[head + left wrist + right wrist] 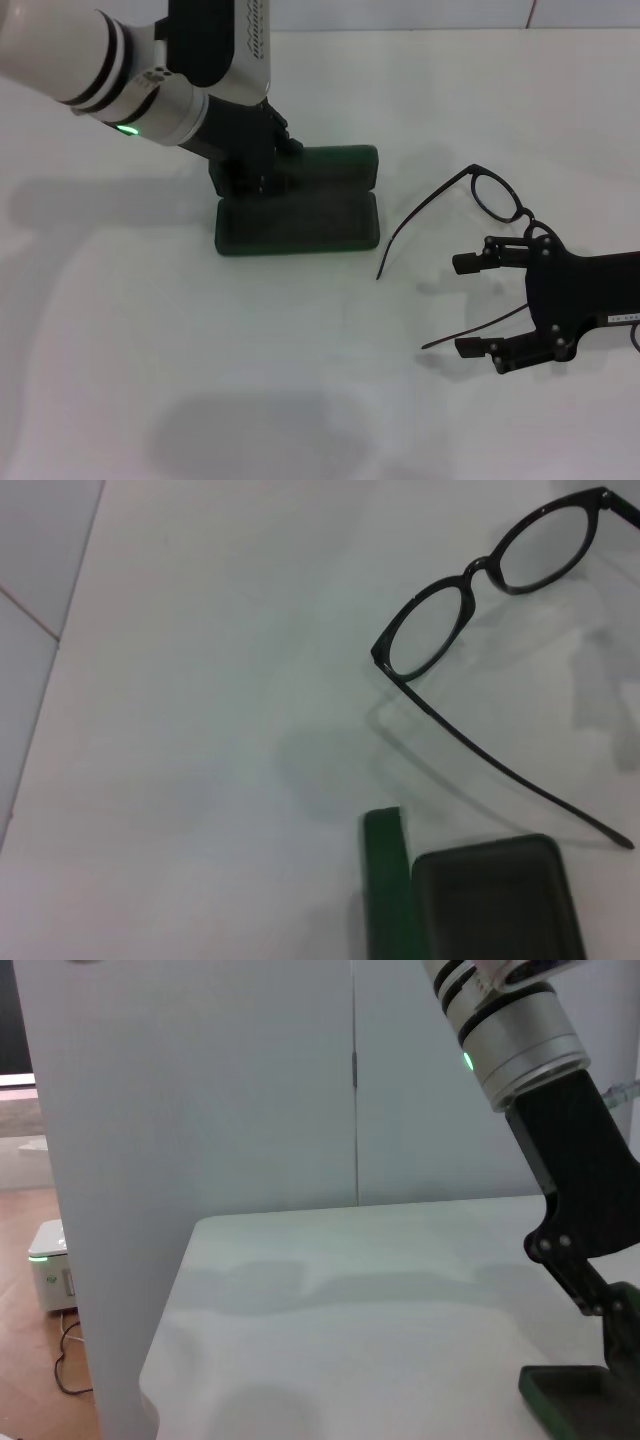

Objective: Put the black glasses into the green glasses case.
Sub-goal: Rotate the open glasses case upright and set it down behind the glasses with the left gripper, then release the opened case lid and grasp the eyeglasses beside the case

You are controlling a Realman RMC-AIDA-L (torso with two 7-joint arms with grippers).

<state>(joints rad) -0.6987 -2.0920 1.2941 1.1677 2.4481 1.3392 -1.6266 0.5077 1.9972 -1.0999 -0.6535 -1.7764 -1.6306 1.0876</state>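
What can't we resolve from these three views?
- Left tool: head view, its fingertips merge with the green glasses case; open or shut unclear.
- Black glasses: head view, the right tool, open, covers one lens; left wrist view, edge crops the far temple.
- Case: both wrist views, cut off by the edge.
- Case lettering: not legible.

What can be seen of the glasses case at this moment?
The case is a dark green hard-shell clamshell with rounded corners, lying open on the white table. Its darker, felt-like lining faces up, and both halves look empty. One half lies nearer the robot, the other beyond it, joined at the hinge. The left gripper is down at its left end, apparently holding it there; its fingers are hidden. The glasses lie apart to its right, not touching it.
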